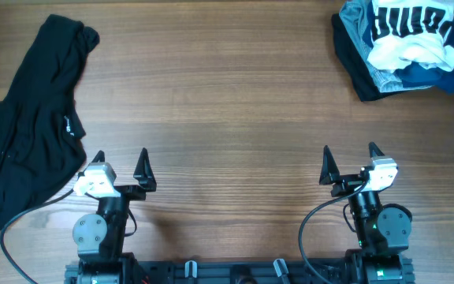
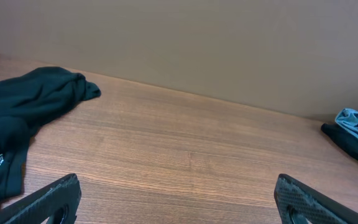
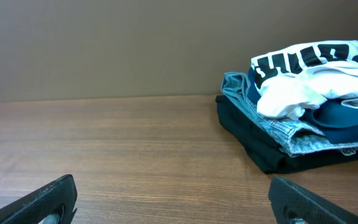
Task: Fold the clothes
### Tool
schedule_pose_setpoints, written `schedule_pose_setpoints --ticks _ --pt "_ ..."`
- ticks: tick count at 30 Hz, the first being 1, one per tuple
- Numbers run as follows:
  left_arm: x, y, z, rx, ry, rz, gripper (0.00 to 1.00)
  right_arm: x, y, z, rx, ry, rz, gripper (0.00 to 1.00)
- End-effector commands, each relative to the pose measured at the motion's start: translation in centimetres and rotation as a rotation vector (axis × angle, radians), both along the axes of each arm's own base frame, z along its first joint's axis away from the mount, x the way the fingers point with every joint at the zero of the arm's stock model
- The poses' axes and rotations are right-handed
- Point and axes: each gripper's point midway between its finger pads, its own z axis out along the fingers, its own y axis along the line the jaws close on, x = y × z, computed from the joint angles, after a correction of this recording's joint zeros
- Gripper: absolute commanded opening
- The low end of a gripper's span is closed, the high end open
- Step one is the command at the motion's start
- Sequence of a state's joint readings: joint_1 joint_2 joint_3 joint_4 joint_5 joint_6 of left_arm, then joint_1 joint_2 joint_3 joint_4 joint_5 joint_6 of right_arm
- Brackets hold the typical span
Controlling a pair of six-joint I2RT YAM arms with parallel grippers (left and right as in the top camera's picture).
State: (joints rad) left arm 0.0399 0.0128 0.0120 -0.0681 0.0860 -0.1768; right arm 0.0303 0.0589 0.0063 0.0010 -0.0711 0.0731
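Note:
The black garment (image 1: 30, 118) lies crumpled along the table's left side, with a tiny white logo mark near its right edge. It also shows at the left of the left wrist view (image 2: 23, 106). My left gripper (image 1: 120, 166) is open and empty near the front edge, just right of the garment; its fingers frame bare wood in the left wrist view (image 2: 178, 199). My right gripper (image 1: 349, 162) is open and empty at the front right; it shows in the right wrist view (image 3: 173, 199).
A pile of clothes (image 1: 400, 43) with a white-and-navy lettered garment on top sits at the far right corner, also in the right wrist view (image 3: 303, 106). The wooden table (image 1: 227, 118) runs between the two heaps.

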Motion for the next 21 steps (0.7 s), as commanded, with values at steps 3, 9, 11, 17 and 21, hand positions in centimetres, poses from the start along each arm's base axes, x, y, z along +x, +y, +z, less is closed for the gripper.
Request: schedule_pose_setpoints --ticks 3,9,11,17,21 --pt "0.0 0.2 -0.3 0.012 0.006 0.01 1.0 0.0 0.3 -0.1 -0.013 0.0 0.018 1.0" --pt "0.0 0.2 -0.3 0.012 0.005 0.01 1.0 0.0 0.2 -0.1 -0.014 0.0 0.008 1.0" --pt "0.0 0.3 -0.3 0.013 0.005 0.015 1.0 0.0 -0.2 -0.1 -0.001 0.003 -0.012 1.0" --pt "0.1 0.2 1.7 -0.084 -0.072 0.015 1.0 0.1 -0.7 1.0 0.012 -0.04 -0.043 1.0" --pt "-0.5 0.2 5.3 -0.143 -0.153 0.01 1.0 -0.2 0.9 3.2 -0.014 -0.12 0.051 1.0"
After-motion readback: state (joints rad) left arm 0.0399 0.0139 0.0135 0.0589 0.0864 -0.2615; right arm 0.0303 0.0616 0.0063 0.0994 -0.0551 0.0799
